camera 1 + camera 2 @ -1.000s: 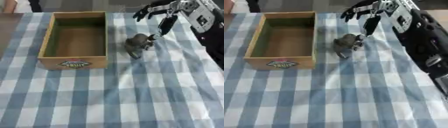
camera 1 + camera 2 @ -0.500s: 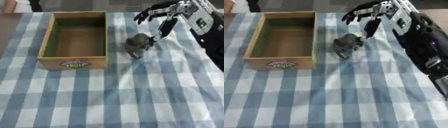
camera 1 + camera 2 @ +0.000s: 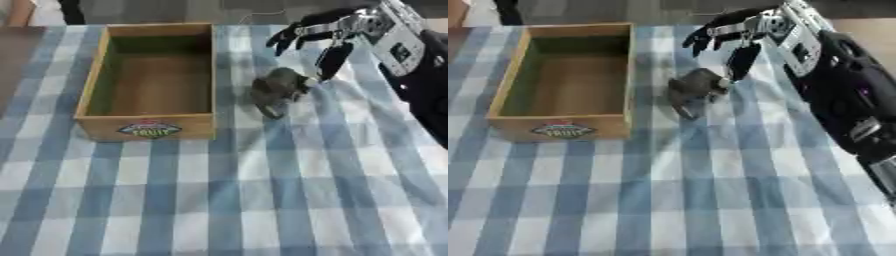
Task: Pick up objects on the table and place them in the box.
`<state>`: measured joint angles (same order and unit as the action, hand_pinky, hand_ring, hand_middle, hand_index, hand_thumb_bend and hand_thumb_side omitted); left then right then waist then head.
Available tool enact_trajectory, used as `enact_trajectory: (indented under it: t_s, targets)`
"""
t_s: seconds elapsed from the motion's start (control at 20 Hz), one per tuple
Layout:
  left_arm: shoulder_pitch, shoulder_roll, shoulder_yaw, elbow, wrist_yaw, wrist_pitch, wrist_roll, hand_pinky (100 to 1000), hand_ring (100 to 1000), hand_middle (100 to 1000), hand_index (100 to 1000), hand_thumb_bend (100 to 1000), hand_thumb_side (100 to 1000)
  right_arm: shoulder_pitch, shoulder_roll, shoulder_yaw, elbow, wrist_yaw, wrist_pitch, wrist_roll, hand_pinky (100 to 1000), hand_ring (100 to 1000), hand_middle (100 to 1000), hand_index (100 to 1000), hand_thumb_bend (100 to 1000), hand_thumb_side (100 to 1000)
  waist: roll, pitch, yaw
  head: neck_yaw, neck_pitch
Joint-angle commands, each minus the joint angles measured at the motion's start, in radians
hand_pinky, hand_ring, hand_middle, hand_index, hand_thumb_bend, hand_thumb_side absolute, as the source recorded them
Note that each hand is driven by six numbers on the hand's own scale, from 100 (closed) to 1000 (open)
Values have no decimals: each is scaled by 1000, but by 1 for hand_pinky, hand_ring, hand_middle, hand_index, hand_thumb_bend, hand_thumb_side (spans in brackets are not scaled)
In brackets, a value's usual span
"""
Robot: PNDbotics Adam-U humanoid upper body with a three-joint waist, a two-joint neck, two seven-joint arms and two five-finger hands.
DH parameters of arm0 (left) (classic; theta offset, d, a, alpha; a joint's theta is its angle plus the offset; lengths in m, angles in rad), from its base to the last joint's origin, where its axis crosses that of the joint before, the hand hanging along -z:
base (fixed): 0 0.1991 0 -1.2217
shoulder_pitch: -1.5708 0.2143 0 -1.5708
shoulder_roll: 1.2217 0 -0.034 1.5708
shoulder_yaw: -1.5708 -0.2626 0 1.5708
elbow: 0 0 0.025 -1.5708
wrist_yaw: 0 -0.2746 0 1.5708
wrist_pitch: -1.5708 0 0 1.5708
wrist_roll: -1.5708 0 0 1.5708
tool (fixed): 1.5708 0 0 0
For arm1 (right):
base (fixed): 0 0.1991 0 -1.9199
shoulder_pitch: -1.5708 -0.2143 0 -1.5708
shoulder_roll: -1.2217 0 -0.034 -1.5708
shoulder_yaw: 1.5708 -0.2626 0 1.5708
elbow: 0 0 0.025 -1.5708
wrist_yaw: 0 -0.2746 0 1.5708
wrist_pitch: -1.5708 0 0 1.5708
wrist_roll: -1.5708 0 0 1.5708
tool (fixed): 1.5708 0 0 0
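The right hand (image 3: pixel 328 35) hangs with fingers (image 3: pixel 331 59) spread and relaxed, holding nothing; the lowest fingertip sits just beside a small grey object (image 3: pixel 276 90), its shape hard to make out. It lies on the blue-checked tablecloth (image 3: pixel 262 200), long axis slanting from the fingers down-left. Left of it stands the wooden box (image 3: pixel 153 126).

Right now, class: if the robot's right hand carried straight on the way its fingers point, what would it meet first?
Probably the small grey animal figure: the right hand hangs open just beyond it, fingers pointing down toward it. Depth is unclear; it could instead reach the checked cloth.
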<state>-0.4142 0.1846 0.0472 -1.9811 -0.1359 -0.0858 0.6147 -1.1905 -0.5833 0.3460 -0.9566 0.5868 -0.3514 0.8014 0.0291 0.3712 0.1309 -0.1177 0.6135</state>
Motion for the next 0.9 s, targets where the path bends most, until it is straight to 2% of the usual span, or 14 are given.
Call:
enact_trajectory:
  t_s: [0.05, 0.5, 0.9]
  targets:
    - [-13, 13, -1, -19, 3, 0, -4, 797, 830, 784, 683, 100, 619, -16, -16, -6, -7, -5, -94, 51, 839, 908, 805, 999, 349, 100, 1, -18, 3, -3, -11]
    - [-13, 14, -1, -19, 4, 2, -6, 798, 831, 785, 682, 100, 621, -16, -21, 7, -20, 14, -148, -12, 856, 901, 797, 977, 331, 100, 0, -14, 3, -3, -10]
    - [-13, 18, -2, -19, 5, 1, -8, 798, 831, 785, 681, 100, 621, -25, -31, 7, -21, 90, -239, -44, 871, 906, 811, 975, 326, 100, -6, -10, 4, -2, -14]
